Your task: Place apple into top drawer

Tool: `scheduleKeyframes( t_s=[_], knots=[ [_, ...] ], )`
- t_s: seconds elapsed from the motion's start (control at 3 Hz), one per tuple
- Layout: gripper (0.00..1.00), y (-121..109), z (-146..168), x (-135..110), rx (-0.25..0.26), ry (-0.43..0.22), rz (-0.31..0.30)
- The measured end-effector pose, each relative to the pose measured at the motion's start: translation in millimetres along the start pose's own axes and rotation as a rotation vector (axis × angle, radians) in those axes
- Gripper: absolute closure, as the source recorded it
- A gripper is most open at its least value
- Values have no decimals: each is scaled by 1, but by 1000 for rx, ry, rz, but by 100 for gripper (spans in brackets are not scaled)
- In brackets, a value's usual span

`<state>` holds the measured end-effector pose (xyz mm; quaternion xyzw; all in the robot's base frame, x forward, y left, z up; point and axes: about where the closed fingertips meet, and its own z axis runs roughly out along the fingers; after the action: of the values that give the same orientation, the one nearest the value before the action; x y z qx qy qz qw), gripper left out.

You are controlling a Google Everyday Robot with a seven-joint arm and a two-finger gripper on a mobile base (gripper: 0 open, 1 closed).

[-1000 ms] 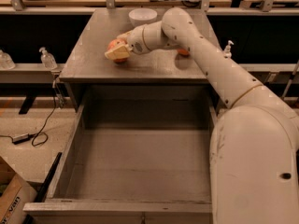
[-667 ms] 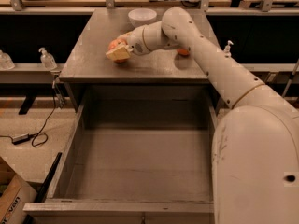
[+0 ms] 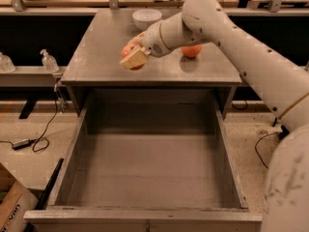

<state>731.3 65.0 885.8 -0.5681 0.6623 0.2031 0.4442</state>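
Observation:
The apple (image 3: 127, 50) is a small red-orange fruit held between the tan fingers (image 3: 135, 58) of my gripper (image 3: 132, 58). The fingers cover most of it. The gripper is shut on the apple just over the front part of the grey cabinet top (image 3: 101, 57), left of centre. The top drawer (image 3: 72, 158) is pulled wide open below the cabinet top, and its grey inside is bare. The gripper is behind and above the drawer's back edge.
A uniformly orange fruit (image 3: 191, 50) lies on the cabinet top to the right of the gripper, under my arm. A white bowl (image 3: 147, 18) stands at the back of the top. Bottles (image 3: 48, 61) stand on a low shelf at the left. Cables and a box lie on the floor at the left.
The gripper, with the apple in it, has moved a little to the right and toward the front edge of the cabinet top. The drawer and the orange fruit have not moved.

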Motion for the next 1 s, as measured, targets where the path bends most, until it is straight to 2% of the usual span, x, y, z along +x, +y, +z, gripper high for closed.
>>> scheduleKeyframes(
  t_s=[0.33,0.67,1.0],
  knots=[
    [100,46,-46,-11,-46,53,-117],
    [100,101,-64,2,-156,70,-190],
    [100,152,-61,30,-271,59,-161]
  ],
)
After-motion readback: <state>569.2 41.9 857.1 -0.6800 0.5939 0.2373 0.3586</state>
